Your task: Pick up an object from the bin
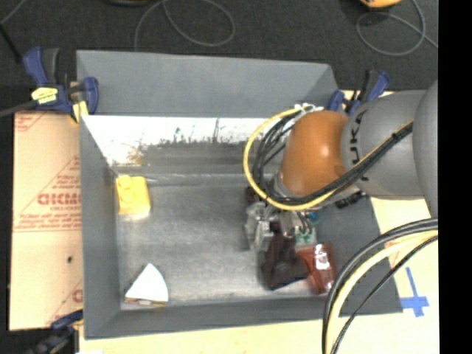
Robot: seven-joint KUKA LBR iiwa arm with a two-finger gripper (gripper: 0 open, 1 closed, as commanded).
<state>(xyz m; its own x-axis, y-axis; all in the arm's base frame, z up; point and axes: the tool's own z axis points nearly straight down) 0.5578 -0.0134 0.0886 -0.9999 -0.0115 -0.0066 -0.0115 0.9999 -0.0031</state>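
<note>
My gripper (260, 228) hangs low in the bin's right half, under the arm's orange cover. Just below it, touching or nearly so, lies a dark brown lumpy thing (280, 265) near the front right corner. A red packet-like thing (319, 268) lies right beside the brown one, against the right wall. A small green piece (307, 235) shows just right of the gripper, partly hidden by it.
A yellow block (133, 196) lies at the left wall, towards the back. A white wedge-shaped thing (148, 285) sits in the front left corner. Bare bin floor stretches between these and the gripper.
</note>
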